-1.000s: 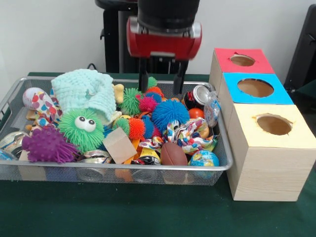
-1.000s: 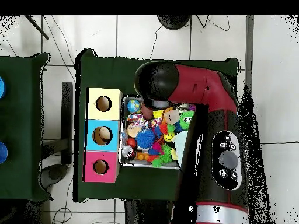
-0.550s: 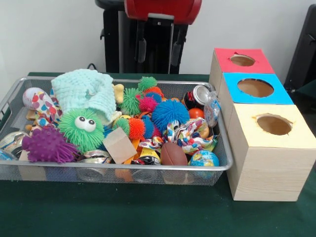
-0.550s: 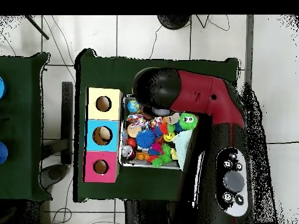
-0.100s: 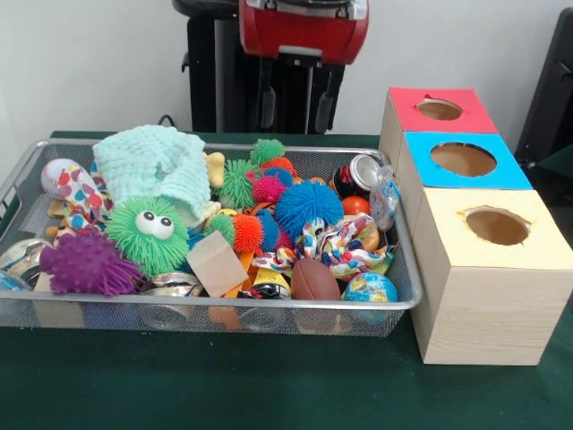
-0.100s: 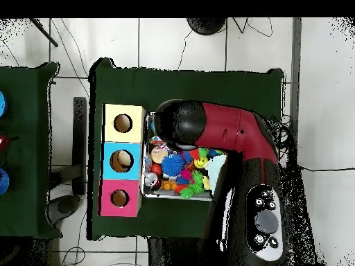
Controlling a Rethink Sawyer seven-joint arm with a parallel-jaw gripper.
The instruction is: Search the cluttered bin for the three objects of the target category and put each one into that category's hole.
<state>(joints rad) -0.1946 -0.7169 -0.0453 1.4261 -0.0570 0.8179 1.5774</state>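
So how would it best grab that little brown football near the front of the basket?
Probably from straight above, closing across the football's narrow middle rather than its pointed ends. It lies on its side with its top bare, but the colourful rope toy and globe ball crowd it closely; fingers fit best left and right. The tool hangs open, well above the basket.

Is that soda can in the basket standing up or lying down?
Lying tipped: the can shows its silver top sideways, against the basket's far corner.

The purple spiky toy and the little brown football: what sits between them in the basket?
In the front view, a tan wooden block lies between the purple spiky toy and the football.
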